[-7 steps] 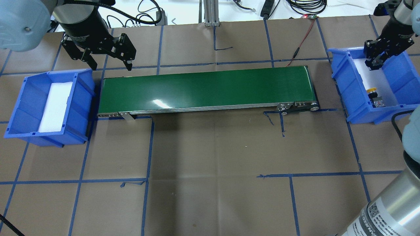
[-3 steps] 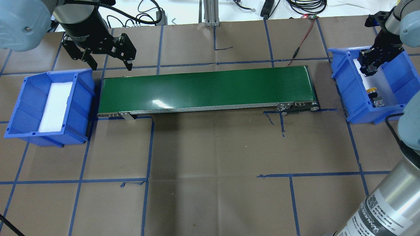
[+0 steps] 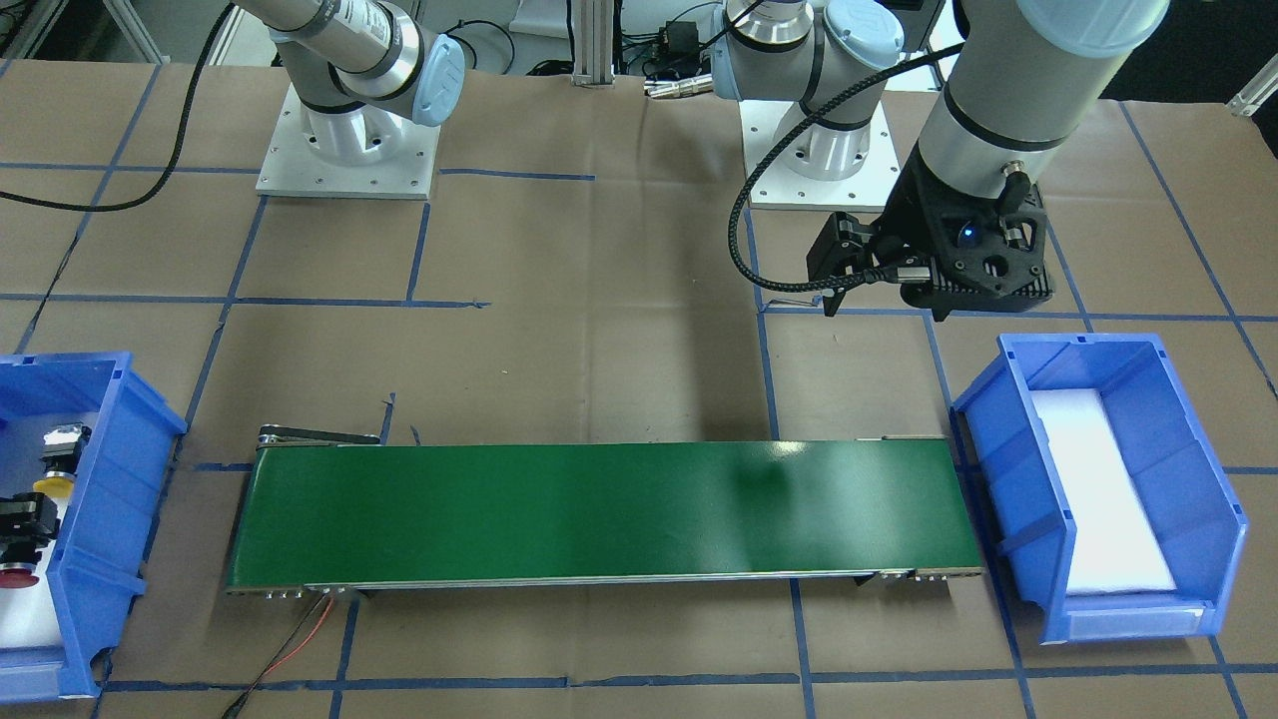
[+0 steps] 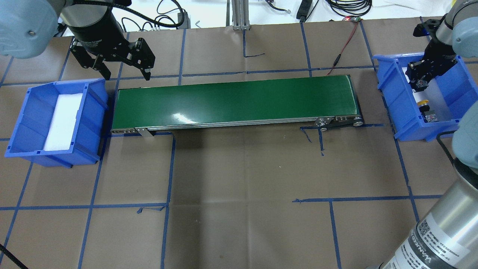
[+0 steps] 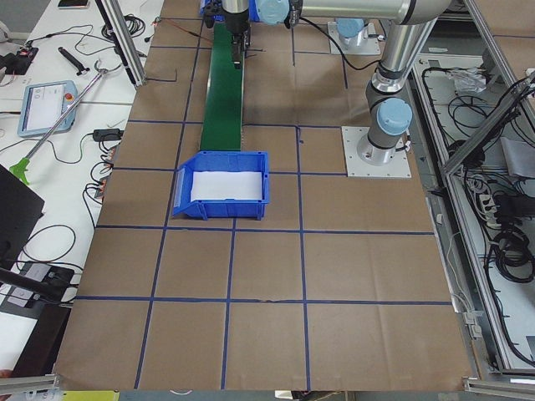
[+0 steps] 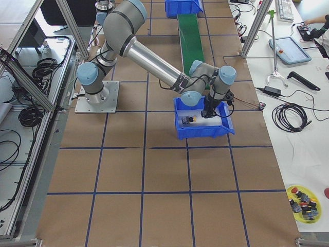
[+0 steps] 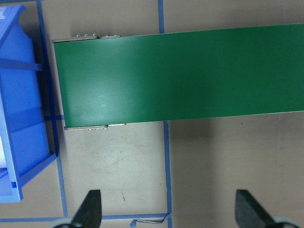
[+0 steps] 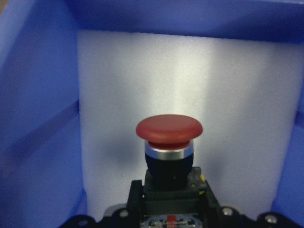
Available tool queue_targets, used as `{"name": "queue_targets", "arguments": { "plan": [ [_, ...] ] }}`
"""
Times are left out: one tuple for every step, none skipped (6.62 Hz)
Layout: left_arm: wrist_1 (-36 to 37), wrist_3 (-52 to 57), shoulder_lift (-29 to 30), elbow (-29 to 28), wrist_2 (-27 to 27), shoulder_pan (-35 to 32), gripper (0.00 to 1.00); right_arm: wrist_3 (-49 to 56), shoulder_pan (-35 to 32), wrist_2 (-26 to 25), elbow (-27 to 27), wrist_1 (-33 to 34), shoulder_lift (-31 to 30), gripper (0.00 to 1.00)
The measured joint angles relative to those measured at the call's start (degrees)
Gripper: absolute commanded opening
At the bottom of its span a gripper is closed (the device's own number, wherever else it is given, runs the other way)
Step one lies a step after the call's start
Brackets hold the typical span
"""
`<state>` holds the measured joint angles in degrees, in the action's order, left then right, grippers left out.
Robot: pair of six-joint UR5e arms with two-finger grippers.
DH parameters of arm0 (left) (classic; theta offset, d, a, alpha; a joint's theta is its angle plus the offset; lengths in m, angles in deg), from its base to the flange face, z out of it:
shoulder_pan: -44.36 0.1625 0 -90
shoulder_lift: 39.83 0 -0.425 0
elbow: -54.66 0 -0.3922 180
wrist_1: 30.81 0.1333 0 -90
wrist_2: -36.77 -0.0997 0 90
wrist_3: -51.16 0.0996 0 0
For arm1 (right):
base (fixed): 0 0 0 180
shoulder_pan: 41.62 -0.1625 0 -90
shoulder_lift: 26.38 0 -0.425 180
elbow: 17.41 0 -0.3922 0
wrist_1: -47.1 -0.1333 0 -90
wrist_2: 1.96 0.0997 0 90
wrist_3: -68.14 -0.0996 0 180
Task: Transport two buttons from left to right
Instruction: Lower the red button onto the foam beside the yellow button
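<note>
My right gripper (image 4: 419, 81) is clamped on the red button (image 8: 169, 130): mushroom cap, chrome collar, black body, on its side. In the last second I lowered it into the right bin (image 4: 388, 108) near the yellow button (image 4: 422, 101), which lies on the foam (image 8: 228, 95). Second drop is probably imminent; height unclear. Far end: left gripper (image 4: 127, 77) wide, empty, unmoved by the conveyor (image 4: 231, 101).
</note>
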<state>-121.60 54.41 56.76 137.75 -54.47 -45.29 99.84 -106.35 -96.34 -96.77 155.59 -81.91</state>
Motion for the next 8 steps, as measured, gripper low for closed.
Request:
{"name": "queue_targets", "arguments": {
  "plan": [
    [0.00, 0.00, 0.00, -0.05, -0.01, 0.00, 1.00, -0.18, 0.12, -0.01, -0.35, 0.03, 0.11, 0.08],
    [0.00, 0.00, 0.00, -0.09, -0.05, 0.00, 1.00, -0.32, 0.37, 0.11, -0.35, 0.07, 0.39, 0.08],
    [0.00, 0.00, 0.00, -0.10, -0.07, 0.00, 1.00, -0.36, 0.60, 0.38, -0.19, 0.11, 0.78, 0.11],
    [0.00, 0.00, 0.00, -0.12, -0.07, 0.00, 1.00, -0.37, 0.70, 0.59, 0.04, 0.13, 1.13, 0.23],
    [0.00, 0.00, 0.00, -0.12, -0.06, 0.00, 1.00, -0.35, 0.72, 0.73, 0.28, 0.16, 1.44, 0.56],
    [0.00, 0.00, 0.00, -0.12, -0.04, 0.00, 1.00, -0.27, 0.75, 0.83, 0.38, 0.20, 1.63, 0.82],
    [0.00, 0.00, 0.00, -0.16, -0.04, 0.00, 1.00, -0.22, 0.75, 0.93, 0.44, 0.20, 1.75, 0.95],
    [0.00, 0.00, 0.00, -0.18, -0.01, 0.00, 1.00, -0.24, 0.75, 1.31, 0.51, 0.19, 1.85, 0.95]
  ]
}}
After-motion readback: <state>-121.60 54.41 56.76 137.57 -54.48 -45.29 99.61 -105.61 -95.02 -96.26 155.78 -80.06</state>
